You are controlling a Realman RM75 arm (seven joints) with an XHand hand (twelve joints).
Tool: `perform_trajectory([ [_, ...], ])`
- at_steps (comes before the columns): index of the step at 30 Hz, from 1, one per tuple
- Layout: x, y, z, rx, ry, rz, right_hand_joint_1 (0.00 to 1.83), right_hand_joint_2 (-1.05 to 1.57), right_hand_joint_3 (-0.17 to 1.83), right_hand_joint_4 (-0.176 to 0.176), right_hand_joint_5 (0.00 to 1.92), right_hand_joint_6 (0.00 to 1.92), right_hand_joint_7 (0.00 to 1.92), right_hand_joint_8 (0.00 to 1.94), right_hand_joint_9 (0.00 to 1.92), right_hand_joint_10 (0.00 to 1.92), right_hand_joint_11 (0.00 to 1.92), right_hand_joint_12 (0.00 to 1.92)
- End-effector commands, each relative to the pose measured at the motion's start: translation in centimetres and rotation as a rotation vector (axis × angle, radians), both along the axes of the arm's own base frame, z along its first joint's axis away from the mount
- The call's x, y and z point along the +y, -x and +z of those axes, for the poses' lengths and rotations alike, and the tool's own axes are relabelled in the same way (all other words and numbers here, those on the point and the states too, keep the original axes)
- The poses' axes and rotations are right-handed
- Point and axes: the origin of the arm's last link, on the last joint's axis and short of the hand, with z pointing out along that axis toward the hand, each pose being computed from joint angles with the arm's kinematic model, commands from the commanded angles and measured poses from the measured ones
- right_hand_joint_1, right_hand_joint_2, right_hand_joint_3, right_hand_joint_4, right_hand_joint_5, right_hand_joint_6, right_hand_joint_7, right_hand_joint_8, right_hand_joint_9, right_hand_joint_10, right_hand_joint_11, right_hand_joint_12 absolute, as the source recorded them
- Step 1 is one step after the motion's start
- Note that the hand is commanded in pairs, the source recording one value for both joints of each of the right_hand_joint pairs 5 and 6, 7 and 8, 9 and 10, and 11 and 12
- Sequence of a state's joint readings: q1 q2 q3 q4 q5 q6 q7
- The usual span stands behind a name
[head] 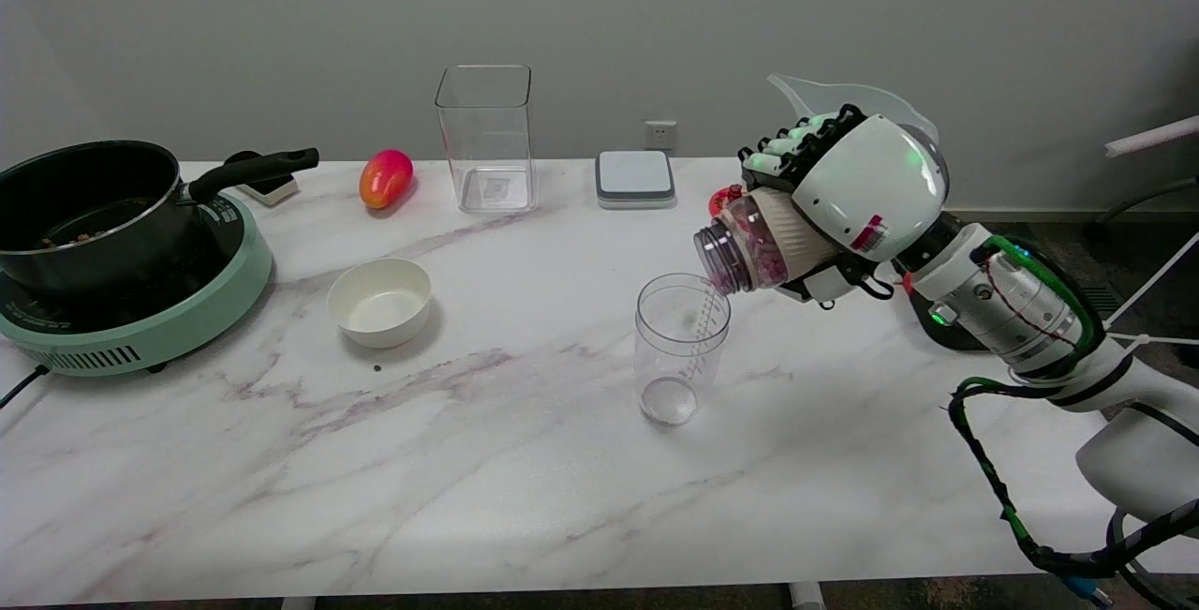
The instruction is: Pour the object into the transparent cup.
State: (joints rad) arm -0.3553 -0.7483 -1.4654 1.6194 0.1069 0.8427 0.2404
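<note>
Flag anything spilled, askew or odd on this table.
Nothing spilled. The bottle in the right hand is tipped on purpose, mouth at the transparent cup's rim. One small dark speck lies near the white bowl.

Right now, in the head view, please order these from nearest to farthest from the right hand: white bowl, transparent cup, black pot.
From the right hand:
1. Transparent cup, just below-left of it.
2. White bowl, mid-table, left.
3. Black pot, far left on the green cooker.

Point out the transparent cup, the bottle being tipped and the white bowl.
transparent cup (681, 352): head view, on its clear side wall.
bottle (740, 254): head view, on its clear neck.
white bowl (379, 324): head view, on its outer wall.
</note>
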Motion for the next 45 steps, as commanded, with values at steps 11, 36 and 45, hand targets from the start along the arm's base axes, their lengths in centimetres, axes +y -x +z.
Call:
perform_trajectory([
  [11, -0.2, -0.2, -0.3, 0.136, -0.021, 0.02, 1.37, 1.09, 0.63, 0.0, 1.4, 1.4, 1.65, 1.65, 1.46, 1.46, 1.28, 1.28],
  [36, -0.4, -1.5, -1.0, 0.216, -0.07, 0.077, 1.36, 1.1, 0.6, 0.0, 1.41, 1.41, 1.65, 1.65, 1.45, 1.45, 1.28, 1.28],
  [45, -0.2, -1.7, -0.9, 0.24, -0.072, 0.091, 1.35, 1.12, 0.57, 0.0, 1.42, 1.42, 1.65, 1.65, 1.45, 1.45, 1.28, 1.28],
])
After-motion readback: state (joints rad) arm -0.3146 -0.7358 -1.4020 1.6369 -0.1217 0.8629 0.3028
